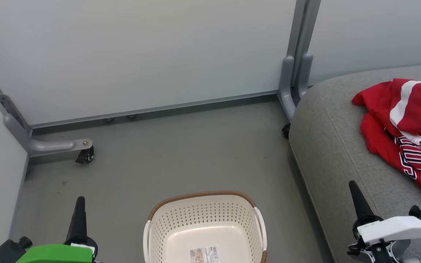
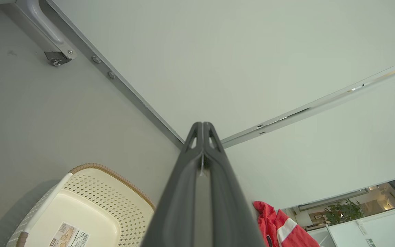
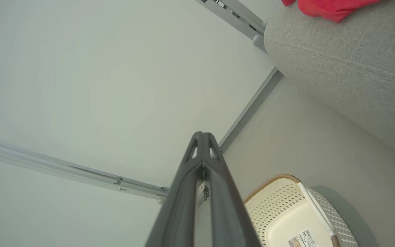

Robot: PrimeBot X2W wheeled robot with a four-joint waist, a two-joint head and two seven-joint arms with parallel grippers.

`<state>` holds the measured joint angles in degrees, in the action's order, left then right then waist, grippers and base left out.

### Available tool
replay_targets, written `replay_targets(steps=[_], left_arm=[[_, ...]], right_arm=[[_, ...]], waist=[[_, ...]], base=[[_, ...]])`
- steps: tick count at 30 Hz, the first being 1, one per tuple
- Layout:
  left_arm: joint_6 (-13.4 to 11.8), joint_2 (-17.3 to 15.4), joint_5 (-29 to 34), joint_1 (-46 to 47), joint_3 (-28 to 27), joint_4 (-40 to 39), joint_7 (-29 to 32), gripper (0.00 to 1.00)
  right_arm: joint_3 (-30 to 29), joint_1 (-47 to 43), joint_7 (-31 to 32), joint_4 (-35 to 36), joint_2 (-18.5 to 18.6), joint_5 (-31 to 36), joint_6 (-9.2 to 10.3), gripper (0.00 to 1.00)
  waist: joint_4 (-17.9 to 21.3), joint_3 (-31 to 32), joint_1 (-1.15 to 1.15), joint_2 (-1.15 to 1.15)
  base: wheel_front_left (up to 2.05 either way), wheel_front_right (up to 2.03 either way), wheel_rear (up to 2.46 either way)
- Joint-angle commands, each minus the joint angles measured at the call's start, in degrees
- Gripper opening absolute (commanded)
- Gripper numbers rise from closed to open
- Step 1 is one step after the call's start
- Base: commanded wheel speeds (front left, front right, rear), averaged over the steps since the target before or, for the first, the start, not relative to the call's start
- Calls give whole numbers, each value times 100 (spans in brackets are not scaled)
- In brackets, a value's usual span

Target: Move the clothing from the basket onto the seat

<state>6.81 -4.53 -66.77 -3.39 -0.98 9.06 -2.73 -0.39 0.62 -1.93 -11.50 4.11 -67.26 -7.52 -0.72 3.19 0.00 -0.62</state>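
Left end effector (image 1: 80, 201): clenched, its two dark fingers pressed flat together with nothing between them. It sits low to the left of the laundry basket (image 1: 203, 194), fingers pointing away from the robot.

Right end effector (image 1: 353, 188): also clenched and empty. It sits to the right of the basket at about the same height in the head view, so the two flank the basket evenly. In my judgement this is a parked posture, with both arms clear of the goods.

Basket: upright on the grey floor (image 1: 177, 157), interior bare apart from a printed label (image 1: 204, 254) stuck to its base. No garment lies inside or over its rim.

Red sports clothing (image 1: 408, 124): lies on the sofa seat (image 1: 334, 146), to the right of and beyond the basket, well apart from it. It is a crumpled heap rather than spread flat, with a white stripe on top and part of the jersey lettering showing. Nothing hangs over the seat edge nearest the basket. The heap runs past the head view's right edge, so its full extent cannot be verified.

Assessment: with the basket empty and the clothing on the seat, the transfer appears complete. No further handling seems required, subject to the unseen part of the heap.
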Motion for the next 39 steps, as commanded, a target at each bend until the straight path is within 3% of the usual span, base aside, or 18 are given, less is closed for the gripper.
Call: replay_targets(steps=[1, 39], left_arm=[[27, -56, -167, 186, -35, -13, 41, 0], [70, -27, -2059, 777, -249, 358, 559, 0]], right_arm=[[-40, 124, 50, 16, 31, -164, 3, 0], [-363, 463, 559, -177, -3, -1963, 5, 0]], waist=[[2, -10, 0, 34], [49, -229, 0, 52]], base=[[0, 0, 0], [0, 0, 0]])
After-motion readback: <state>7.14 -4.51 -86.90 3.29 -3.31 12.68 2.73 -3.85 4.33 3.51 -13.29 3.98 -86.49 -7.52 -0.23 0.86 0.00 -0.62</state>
